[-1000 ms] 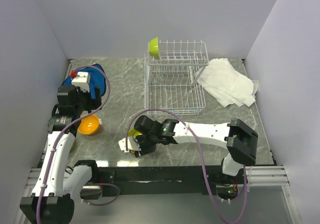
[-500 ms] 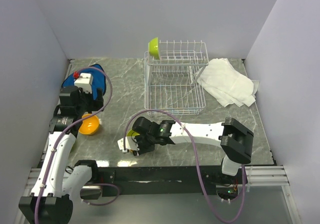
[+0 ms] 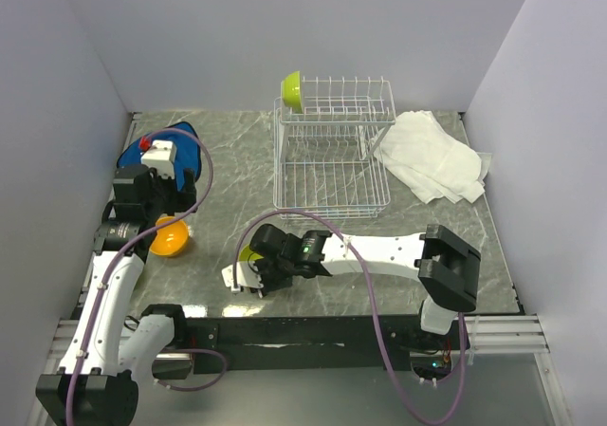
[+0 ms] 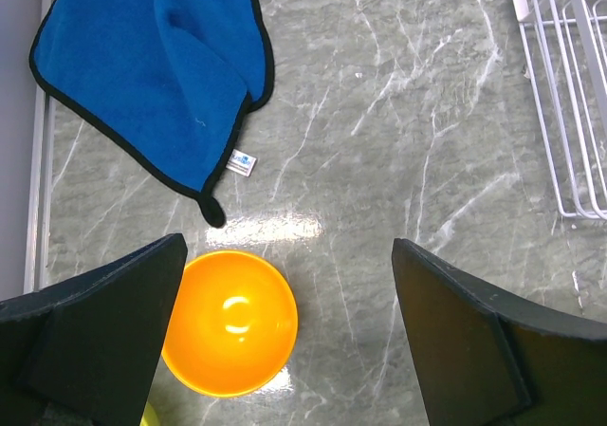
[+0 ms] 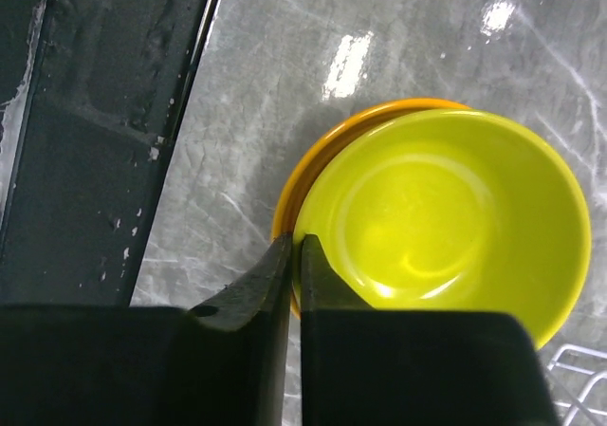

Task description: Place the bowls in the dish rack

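Veined marble tabletop (image 5: 398,37), glossy lime bowl (image 5: 446,217)

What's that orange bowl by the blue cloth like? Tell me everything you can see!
The orange bowl is small, round and shiny, like smooth plastic. It sits upright with its open side up and nothing inside, only a bright glint of light. It rests on the grey marbled table, close to a corner of the blue cloth, with a gap between them. The left gripper hangs above it with its jaws wide open, not holding it.
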Robot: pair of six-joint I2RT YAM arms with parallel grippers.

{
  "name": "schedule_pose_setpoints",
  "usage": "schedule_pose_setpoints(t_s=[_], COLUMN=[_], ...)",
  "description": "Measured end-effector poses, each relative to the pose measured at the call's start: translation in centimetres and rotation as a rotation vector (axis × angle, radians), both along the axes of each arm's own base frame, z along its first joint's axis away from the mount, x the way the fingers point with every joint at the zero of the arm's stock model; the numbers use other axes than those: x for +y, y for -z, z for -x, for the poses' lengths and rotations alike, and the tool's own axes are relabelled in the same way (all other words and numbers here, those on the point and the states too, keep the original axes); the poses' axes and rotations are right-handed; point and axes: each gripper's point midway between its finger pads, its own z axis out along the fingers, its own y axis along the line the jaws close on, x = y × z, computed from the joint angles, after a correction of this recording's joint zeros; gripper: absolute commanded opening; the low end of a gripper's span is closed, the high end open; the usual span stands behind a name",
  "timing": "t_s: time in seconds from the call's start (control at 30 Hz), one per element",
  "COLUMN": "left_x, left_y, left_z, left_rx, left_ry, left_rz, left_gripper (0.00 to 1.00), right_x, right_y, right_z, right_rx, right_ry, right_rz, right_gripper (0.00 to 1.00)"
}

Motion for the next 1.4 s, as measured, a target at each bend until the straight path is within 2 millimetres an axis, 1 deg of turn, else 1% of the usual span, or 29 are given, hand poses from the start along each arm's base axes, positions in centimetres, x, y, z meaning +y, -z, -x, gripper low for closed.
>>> schedule_pose_setpoints(t_s=[0.03, 0.13, 0.23, 0.4, 0.47, 0.6, 0.7, 0.77, 0.83, 0.87, 0.93, 0.97, 1.0, 1.07, 1.17, 1.2, 1.27, 1.33, 1.4], left_x=[0.0, 0.0, 0.0, -0.1, -0.1, -0.2, -0.2, -0.2, -0.2, -0.2, -0.2, -0.3, -0.3, -0.5, -0.8, -1.0, -1.6, -2.3, -2.9], left_y=[0.0, 0.0, 0.1, 0.5, 0.6, 0.8, 0.6, 0.2, -0.6, -1.1, -2.2, -2.8, -3.3, -4.1, -4.6, -4.7, -4.7, -4.9, -5.2], left_z=[0.0, 0.0, 0.0, 0.1, 0.0, -0.3, -0.7, -0.9, -1.3, -1.6, -2.3, -2.6, -2.8, -3.3, -3.8, -4.1, -4.5, -5.0, -5.4], left_rx=[0.0, 0.0, -0.001, 0.01, 0.014, 0.034, 0.038, 0.039, 0.038, 0.035, 0.019, 0.009, 0.0, -0.014, -0.029, -0.034, -0.04, -0.058, -0.081], left_ry=[0.0, 0.0, 0.002, 0.004, 0.004, 0.008, 0.01, 0.011, 0.011, 0.013, 0.017, 0.02, 0.024, 0.039, 0.061, 0.073, 0.111, 0.157, 0.197], left_rz=[0.0, 0.001, 0.001, 0.002, 0.002, 0.004, 0.005, 0.004, 0.004, 0.002, -0.002, -0.004, -0.006, -0.009, -0.006, -0.006, -0.005, -0.001, 0.007], left_gripper=[0.97, 0.97, 0.97, 0.97, 0.97, 0.97, 0.97, 0.97, 0.97, 0.97, 0.97, 0.97, 0.97, 0.97, 0.97, 0.97, 0.97, 0.97, 0.97], right_x=[0.1, 0.1, 0.0, -0.6, -0.6, -0.8, -0.9, -0.6, -0.2, 0.0, 0.3, 0.4, 0.4, -0.4, -2.5, -3.3, -5.0, -7.0, -8.6], right_y=[-0.1, -0.3, -0.9, -2.5, -3.7, -6.6, -8.9, -10.5, -13.1, -14.9, -18.9, -21.7, -23.8, -28.8, -34.2, -35.7, -37.5, -38.8, -39.8], right_z=[0.0, -0.2, -0.3, -0.4, -0.5, -1.0, -1.7, -2.6, -4.1, -5.1, -7.3, -8.9, -9.9, -12.4, -15.4, -16.5, -18.5, -21.3, -24.0], right_rx=[-0.001, -0.014, -0.033, -0.05, -0.052, -0.07, -0.07, -0.06, -0.044, -0.042, -0.044, -0.053, -0.065, -0.088, -0.096, -0.088, -0.051, 0.02, 0.103], right_ry=[0.001, -0.003, -0.009, -0.018, -0.015, -0.001, 0.026, 0.056, 0.108, 0.138, 0.2, 0.236, 0.262, 0.325, 0.414, 0.445, 0.516, 0.603, 0.662], right_rz=[-0.003, -0.011, -0.017, -0.015, -0.025, -0.085, -0.135, -0.17, -0.224, -0.261, -0.345, -0.41, -0.457, -0.571, -0.709, -0.755, -0.829, -0.906, -0.985], right_gripper=[0.03, 0.0, 0.0, 0.0, 0.0, 0.0, 0.0, 0.0, 0.0, 0.0, 0.0, 0.0, 0.0, 0.0, 0.0, 0.0, 0.0, 0.0, 0.0])
